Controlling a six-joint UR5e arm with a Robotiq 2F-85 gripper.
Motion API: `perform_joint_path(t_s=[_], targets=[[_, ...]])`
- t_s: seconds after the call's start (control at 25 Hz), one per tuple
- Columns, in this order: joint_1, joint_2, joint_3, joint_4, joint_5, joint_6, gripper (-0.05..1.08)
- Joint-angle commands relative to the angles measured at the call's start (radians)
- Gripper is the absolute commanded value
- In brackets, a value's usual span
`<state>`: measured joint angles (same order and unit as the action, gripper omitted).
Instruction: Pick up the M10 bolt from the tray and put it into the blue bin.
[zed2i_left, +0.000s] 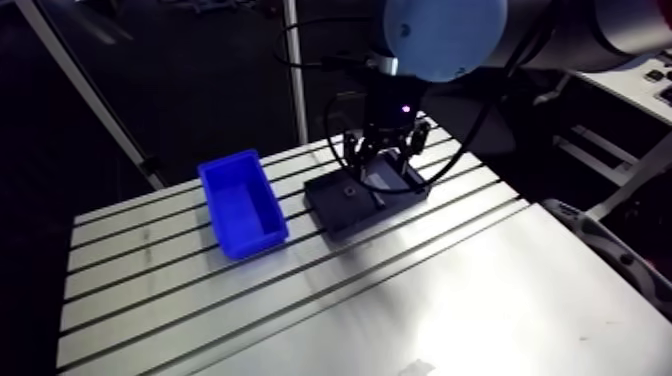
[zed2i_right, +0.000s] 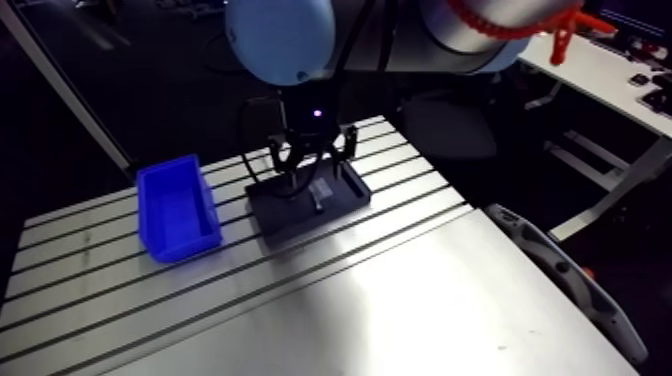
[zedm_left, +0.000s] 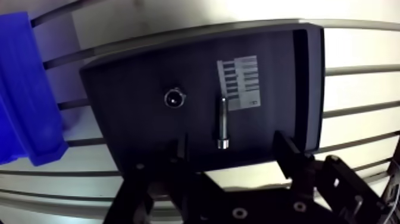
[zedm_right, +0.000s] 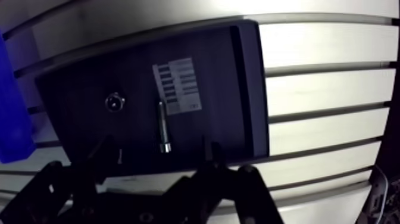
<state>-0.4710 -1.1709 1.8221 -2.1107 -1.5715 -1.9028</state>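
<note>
Slotted aluminium table (zed2i_left: 480, 300) beneath the gripper, bearing all items. Blue bin (zed2i_left: 243, 203) off to one side of the gripper, just beyond the tray's edge; no bolt visible in it. Dark tray (zedm_left: 131, 119) directly under the gripper. Gripper (zedm_left: 232, 156) poised above the tray, fingers spread wide, gripping nothing. M10 bolt (zedm_left: 222, 122) flat on the tray floor, in line with the gap between the fingers and slightly ahead of them, head end nearest, untouched. Small round item (zedm_left: 174, 97) ahead of one finger, possibly a nut or a second bolt on end; too dim to settle. Pale label (zedm_left: 241, 83) just beyond the bolt's far end.

Progress judged early: positioned over the bolt, but no grasp, lift or transfer. Remaining: descent, closure on the bolt, carry to the bin, release.
</note>
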Motion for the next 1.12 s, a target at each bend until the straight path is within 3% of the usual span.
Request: perform_joint_path(t_s=[0.04,1.12], targets=[[0.000,0.018,0.001,-0.015,0.000,-0.002,0.32],[0.003,0.066,0.001,-0.019,-0.003,-0.002,0.48]])
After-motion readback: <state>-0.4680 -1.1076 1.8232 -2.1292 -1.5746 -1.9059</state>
